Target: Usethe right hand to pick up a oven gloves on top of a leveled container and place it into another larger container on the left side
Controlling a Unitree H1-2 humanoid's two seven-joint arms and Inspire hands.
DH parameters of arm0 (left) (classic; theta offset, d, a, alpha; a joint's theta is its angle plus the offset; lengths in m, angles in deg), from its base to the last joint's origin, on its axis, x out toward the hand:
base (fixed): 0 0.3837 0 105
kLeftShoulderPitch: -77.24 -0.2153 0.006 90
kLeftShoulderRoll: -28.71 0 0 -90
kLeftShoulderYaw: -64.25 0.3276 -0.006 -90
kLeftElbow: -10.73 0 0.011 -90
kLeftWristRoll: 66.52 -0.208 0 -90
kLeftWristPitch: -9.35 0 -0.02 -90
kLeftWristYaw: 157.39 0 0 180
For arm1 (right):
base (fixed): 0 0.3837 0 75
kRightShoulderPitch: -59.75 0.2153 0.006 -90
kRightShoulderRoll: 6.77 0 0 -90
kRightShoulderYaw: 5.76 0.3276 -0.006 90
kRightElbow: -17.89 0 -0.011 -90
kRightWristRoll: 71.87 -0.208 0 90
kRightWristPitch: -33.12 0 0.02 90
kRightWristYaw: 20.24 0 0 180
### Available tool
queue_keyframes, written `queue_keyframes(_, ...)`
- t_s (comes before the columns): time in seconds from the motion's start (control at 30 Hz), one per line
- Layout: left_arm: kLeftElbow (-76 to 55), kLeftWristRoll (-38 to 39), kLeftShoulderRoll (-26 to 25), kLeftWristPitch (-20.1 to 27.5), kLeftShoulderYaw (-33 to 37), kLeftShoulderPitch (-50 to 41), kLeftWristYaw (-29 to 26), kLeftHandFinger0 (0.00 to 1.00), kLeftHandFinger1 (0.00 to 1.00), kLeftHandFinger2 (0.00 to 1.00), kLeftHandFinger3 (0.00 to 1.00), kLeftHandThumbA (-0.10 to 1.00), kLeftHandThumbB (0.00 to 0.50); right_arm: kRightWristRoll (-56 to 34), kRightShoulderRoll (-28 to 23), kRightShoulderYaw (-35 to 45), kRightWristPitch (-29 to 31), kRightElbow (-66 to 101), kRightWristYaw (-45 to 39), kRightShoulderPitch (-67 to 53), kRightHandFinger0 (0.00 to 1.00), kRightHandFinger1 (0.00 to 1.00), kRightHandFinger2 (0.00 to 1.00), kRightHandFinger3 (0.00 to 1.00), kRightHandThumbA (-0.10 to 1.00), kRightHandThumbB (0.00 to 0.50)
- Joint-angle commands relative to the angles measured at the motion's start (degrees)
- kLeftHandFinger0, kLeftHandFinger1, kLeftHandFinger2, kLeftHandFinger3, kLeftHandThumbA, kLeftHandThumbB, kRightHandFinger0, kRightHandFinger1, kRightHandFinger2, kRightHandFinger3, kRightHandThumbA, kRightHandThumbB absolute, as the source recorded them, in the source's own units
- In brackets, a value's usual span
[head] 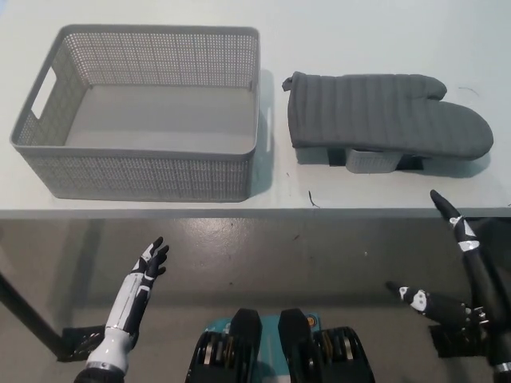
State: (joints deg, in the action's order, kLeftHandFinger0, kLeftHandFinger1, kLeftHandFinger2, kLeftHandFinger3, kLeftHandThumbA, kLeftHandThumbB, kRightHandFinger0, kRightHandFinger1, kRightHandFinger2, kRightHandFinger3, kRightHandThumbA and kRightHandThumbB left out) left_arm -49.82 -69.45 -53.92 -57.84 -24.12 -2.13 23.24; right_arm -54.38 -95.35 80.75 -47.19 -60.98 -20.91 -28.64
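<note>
Head view. My right hand (pixel 459 271) is held at the right, above table height, fingers spread apart and holding nothing. My left hand (pixel 148 267) rests at lower left, fingers likewise apart. One pale table (pixel 383 44) stands over a grey floor. On it: one grey oven glove (pixel 387 116) lying flat on one small container (pixel 371 162), and one larger perforated basket (pixel 144 112) to their left, apart from them.

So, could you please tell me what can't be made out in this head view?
- Small container: mostly covered by the oven glove, so its shape and contents are hidden.
- Large basket: its near inner floor is hidden by its front wall.
- Right hand: its arm is cut off by the picture's edge.
- Left hand: its forearm is cut off by the picture's bottom edge.
</note>
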Motion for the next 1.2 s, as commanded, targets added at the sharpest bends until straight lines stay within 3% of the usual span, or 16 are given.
queue_keyframes(0.0, -1.13, -1.06, -1.13, 4.12, 0.59, 1.25, 0.34, 1.00, 1.00, 1.00, 1.00, 1.00, 0.500, 29.78, -6.06, 3.40, -5.82, 13.49, 0.36, 4.30, 1.00, 1.00, 1.00, 1.00, 1.00, 0.245)
queue_keyframes(0.37, -0.64, -0.67, -0.80, 4.12, 0.83, 1.37, 0.42, 1.00, 1.00, 1.00, 1.00, 1.00, 0.500, 39.50, -9.85, 0.66, -16.68, 7.69, -6.57, 15.84, 1.00, 1.00, 1.00, 1.00, 1.00, 0.240)
queue_keyframes(0.53, -0.60, -1.09, -0.73, 4.12, 0.90, 1.51, -0.14, 1.00, 1.00, 1.00, 1.00, 1.00, 0.500, 40.63, -11.09, -1.68, -18.61, -1.09, -5.09, 21.37, 1.00, 1.00, 1.00, 1.00, 1.00, 0.200)
queue_keyframes(0.77, -0.73, -1.13, -0.90, 4.12, 1.11, 1.31, -0.12, 1.00, 1.00, 1.00, 1.00, 1.00, 0.500, 39.87, -11.11, -3.19, -20.30, -7.74, -3.00, 25.53, 1.00, 1.00, 1.00, 1.00, 1.00, 0.233)
queue_keyframes(1.17, -0.57, -1.74, -0.66, 4.12, 1.38, 1.28, -0.63, 1.00, 1.00, 1.00, 1.00, 1.00, 0.500, 40.98, -9.88, -6.51, -22.27, -16.15, -0.11, 29.38, 1.00, 1.00, 1.00, 1.00, 1.00, 0.240)
